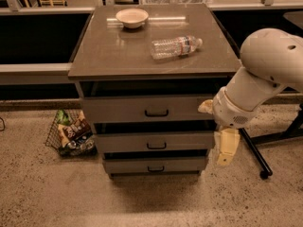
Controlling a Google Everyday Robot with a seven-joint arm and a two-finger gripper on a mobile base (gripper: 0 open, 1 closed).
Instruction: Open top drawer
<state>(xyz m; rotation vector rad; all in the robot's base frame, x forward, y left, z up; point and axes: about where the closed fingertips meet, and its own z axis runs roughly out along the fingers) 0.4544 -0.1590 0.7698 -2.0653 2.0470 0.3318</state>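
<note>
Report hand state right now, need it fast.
hand: open; it hangs low and to the right of the top drawer, away from its handle.

Cabinet top (pixel 118 56) carries 1 bowl (pixel 132 17), 1 lying bottle (pixel 175 47); claw (pixel 224 157) hangs right.
</note>
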